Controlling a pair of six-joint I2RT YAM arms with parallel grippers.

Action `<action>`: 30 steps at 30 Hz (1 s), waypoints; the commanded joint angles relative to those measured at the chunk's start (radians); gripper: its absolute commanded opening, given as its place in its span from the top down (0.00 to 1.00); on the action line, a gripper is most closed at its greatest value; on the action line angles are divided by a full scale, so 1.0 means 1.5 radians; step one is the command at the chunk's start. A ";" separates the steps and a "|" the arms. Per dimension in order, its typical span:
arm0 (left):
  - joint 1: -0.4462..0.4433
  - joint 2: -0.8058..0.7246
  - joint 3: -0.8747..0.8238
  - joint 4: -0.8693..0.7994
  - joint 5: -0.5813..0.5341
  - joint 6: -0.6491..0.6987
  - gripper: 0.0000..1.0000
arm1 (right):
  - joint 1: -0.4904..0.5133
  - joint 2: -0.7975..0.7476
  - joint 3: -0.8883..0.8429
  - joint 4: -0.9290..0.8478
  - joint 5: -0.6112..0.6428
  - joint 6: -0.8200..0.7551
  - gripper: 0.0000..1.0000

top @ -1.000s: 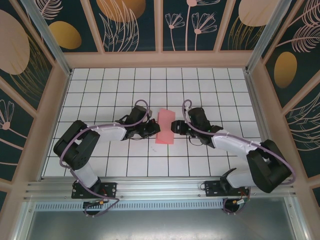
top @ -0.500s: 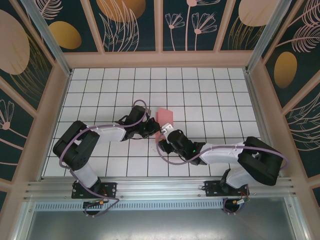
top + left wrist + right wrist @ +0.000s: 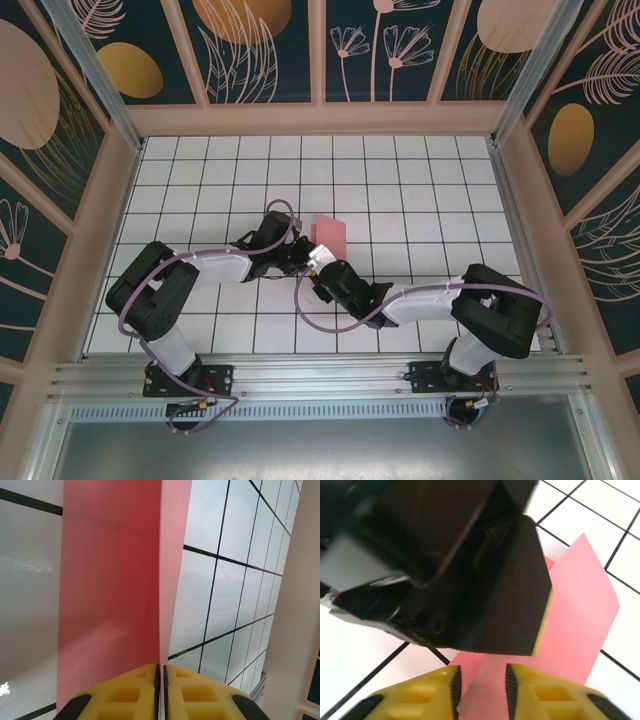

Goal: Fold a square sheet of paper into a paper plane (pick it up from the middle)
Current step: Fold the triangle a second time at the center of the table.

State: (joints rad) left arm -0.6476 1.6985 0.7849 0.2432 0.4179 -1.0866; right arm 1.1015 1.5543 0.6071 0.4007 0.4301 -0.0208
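Remotely, I saw the left gripper (image 3: pixel 160 676) clamped on the square sheet of paper (image 3: pixel 110 595). Its yellow pads (image 3: pixel 130 692) were pressed almost together on a raised pink fold, and the rest of the sheet ran straight ahead of its fingertips over the gridded table (image 3: pixel 235 580). The right gripper (image 3: pixel 482 680) sat just beside the left one's dark finger. Its jaws were narrowly parted, with a corner of the sheet in the gap, and neither pad was clearly touching it.
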 commanded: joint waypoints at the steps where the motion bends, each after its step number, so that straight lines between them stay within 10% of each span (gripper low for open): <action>1: -0.003 -0.010 -0.001 0.002 -0.002 0.001 0.85 | 0.006 0.009 0.019 -0.002 0.017 -0.003 0.78; 9: -0.004 -0.020 0.020 -0.046 -0.037 0.026 0.70 | -0.002 0.004 0.022 -0.011 -0.002 0.024 0.99; 16: -0.002 -0.073 0.018 -0.089 -0.134 0.035 0.37 | -0.065 -0.044 -0.006 -0.003 -0.149 0.102 1.00; 30: -0.003 -0.104 -0.013 -0.060 -0.142 0.080 0.44 | -0.246 -0.096 -0.054 0.038 -0.460 0.245 1.00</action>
State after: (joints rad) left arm -0.6476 1.5349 0.7723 0.1375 0.1844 -1.0073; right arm 0.7620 1.4090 0.5407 0.4232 -0.1406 0.2844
